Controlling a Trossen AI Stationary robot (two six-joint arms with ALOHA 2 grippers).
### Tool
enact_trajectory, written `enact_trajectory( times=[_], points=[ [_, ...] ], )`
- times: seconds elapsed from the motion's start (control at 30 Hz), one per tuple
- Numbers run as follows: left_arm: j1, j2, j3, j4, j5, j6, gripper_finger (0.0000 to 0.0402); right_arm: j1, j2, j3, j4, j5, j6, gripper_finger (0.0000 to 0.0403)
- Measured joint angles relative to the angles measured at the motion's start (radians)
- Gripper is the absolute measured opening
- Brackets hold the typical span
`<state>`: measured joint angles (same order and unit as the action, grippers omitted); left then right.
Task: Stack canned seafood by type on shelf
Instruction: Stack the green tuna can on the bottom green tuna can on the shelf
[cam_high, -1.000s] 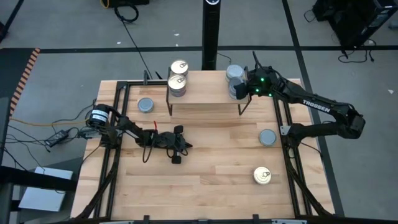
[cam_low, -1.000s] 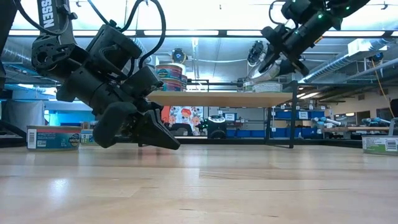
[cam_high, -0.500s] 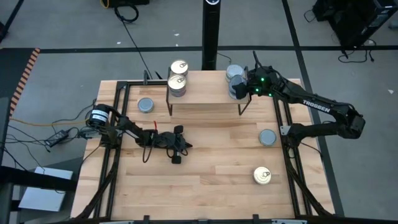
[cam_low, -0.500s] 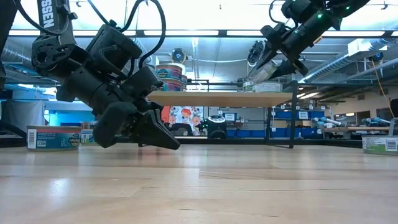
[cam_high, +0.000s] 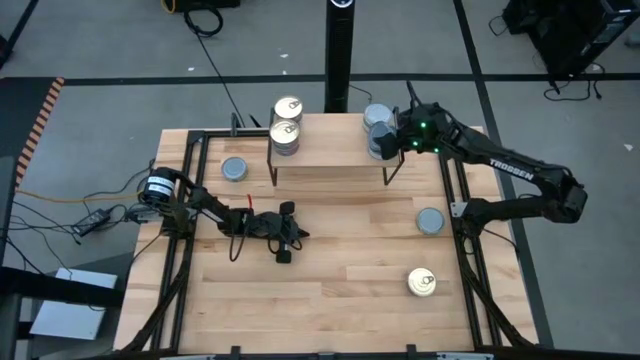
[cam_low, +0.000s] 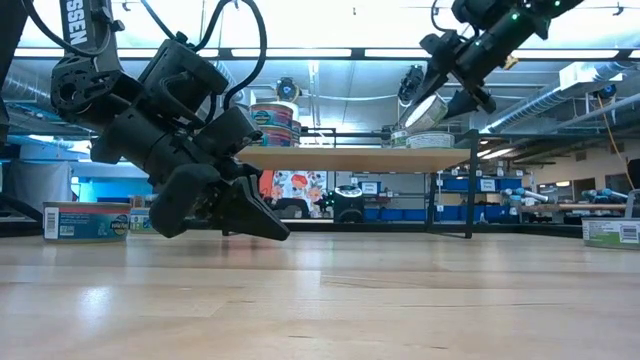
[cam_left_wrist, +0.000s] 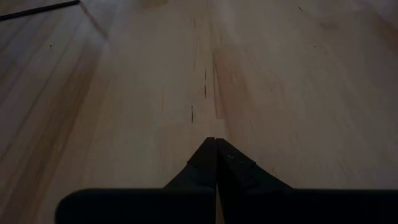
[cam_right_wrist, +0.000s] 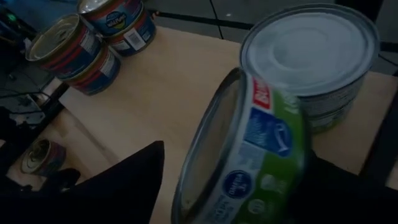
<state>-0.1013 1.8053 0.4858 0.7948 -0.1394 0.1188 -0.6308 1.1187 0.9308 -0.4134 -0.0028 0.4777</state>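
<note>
High view: the slatted wooden table (cam_high: 330, 260) carries the plank shelf (cam_high: 330, 152); gold-topped tins (cam_high: 286, 125) stand stacked at its left end, grey-topped tins (cam_high: 378, 128) at its right, under the right gripper (cam_high: 392, 137). The left gripper (cam_high: 284, 236) lies mid-table.

Low view: right gripper above shelf, jaws spread.

Left wrist: fingers (cam_left_wrist: 216, 163) pressed together, empty.

Right wrist: a tilted green-labelled tin (cam_right_wrist: 261, 149) sits between spread fingers (cam_right_wrist: 118, 180), beside an upright tin (cam_right_wrist: 317, 56); whether they touch it is unclear.
</note>
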Motion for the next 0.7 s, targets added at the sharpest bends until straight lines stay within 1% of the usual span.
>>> enact_trajectory(
  times=[0.13, 0.23, 0.33, 0.47, 0.7],
  points=[
    [0.000, 0.000, 0.000, 0.000, 0.000, 0.000, 0.0004, 0.003, 0.000, 0.052, -0.081, 0.023, -0.009, 0.0293],
    [0.000, 0.000, 0.000, 0.000, 0.000, 0.000, 0.0004, 0.010, -0.001, 0.057, -0.112, 0.067, -0.011, 0.0282],
    [0.000, 0.000, 0.000, 0.000, 0.000, 0.000, 0.0004, 0.010, 0.000, 0.057, -0.143, 0.085, -0.015, 0.0267],
    [0.000, 0.000, 0.000, 0.000, 0.000, 0.000, 0.0004, 0.010, 0.000, 0.057, -0.151, 0.087, -0.012, 0.0235],
    [0.000, 0.000, 0.000, 0.000, 0.000, 0.000, 0.0004, 0.010, 0.000, 0.057, -0.137, 0.049, 0.015, 0.0173]
  ],
)
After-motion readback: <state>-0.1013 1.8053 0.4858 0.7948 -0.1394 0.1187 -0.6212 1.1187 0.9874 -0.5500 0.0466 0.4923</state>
